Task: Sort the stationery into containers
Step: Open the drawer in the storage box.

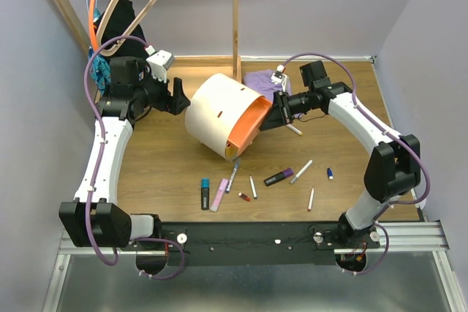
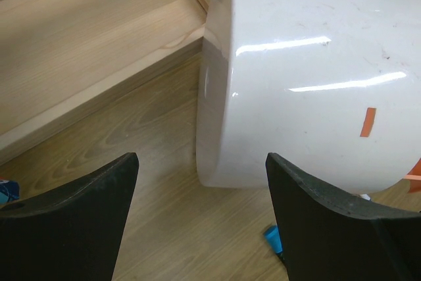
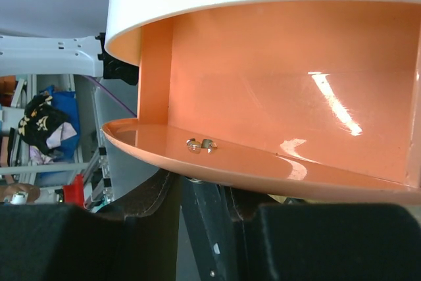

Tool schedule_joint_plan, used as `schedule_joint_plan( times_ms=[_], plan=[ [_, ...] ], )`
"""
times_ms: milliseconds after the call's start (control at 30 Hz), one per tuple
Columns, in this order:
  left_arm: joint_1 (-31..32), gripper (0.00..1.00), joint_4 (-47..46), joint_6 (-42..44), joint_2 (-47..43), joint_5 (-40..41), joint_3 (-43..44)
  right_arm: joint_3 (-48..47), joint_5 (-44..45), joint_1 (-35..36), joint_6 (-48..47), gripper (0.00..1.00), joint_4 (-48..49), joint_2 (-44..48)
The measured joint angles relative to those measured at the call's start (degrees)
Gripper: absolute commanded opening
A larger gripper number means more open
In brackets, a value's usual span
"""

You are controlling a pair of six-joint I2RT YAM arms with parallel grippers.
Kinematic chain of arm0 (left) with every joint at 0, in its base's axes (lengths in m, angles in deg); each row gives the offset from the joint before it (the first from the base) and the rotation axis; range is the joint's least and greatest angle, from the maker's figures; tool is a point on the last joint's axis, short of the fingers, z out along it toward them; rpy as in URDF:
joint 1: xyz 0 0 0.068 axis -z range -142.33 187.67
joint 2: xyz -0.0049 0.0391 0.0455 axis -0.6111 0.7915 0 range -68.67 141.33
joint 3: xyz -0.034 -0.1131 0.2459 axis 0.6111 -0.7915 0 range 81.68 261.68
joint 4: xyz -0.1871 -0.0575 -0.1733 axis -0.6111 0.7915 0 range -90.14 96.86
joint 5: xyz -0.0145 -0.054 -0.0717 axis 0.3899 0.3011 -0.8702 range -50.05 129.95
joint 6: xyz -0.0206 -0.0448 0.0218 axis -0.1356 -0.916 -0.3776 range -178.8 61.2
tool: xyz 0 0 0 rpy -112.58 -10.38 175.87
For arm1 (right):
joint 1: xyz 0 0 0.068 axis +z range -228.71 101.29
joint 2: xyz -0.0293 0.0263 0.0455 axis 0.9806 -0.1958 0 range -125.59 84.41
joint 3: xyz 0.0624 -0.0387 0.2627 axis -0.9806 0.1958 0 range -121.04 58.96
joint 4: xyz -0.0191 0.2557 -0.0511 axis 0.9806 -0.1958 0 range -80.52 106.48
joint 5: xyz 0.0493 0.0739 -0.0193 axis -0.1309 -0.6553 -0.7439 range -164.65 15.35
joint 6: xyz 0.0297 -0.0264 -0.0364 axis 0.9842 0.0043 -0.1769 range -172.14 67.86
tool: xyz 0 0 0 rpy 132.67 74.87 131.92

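Note:
The cream-white drum container lies on its side at mid-table, and its orange drawer is pulled out toward the right. My right gripper is shut on the dark handle under the orange drawer face. My left gripper is open and empty, close to the drum's left wall without touching it. Stationery lies in front of the drum: a blue-black marker, a pink marker, a purple-black marker and white pens. Something blue shows by my left gripper's right finger.
The purple cloth lies behind the drum. An upright wooden post stands at the back, with a raised wooden ledge along the back edge. Hangers and dark fabric sit at the back left. Walls close in on both sides.

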Motion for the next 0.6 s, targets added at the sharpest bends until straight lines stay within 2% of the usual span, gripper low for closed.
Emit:
schedule_joint_plan(
  times_ms=[233, 367, 500, 533, 600],
  plan=[
    [0.0, 0.87, 0.1, 0.0, -0.6, 0.0, -0.5, 0.5, 0.7, -0.2, -0.2, 0.16, -0.4, 0.7],
    [-0.1, 0.82, 0.1, 0.0, -1.0, -0.1, -0.7, 0.6, 1.1, -0.3, -0.5, 0.15, -1.1, 1.2],
    [-0.1, 0.69, 0.1, 0.0, -1.0, -1.7, -0.9, 0.6, 1.4, -0.4, -0.4, 0.13, -1.0, 1.4],
    [-0.1, 0.6, 0.1, 0.0, -1.0, -2.5, -0.9, 0.6, 1.4, -0.4, -0.2, 0.13, -1.0, 1.4],
    [0.0, 0.52, 0.1, 0.0, -1.1, -4.4, -0.9, 0.6, 1.5, -0.5, 0.0, 0.12, -1.0, 1.4]
  ],
)
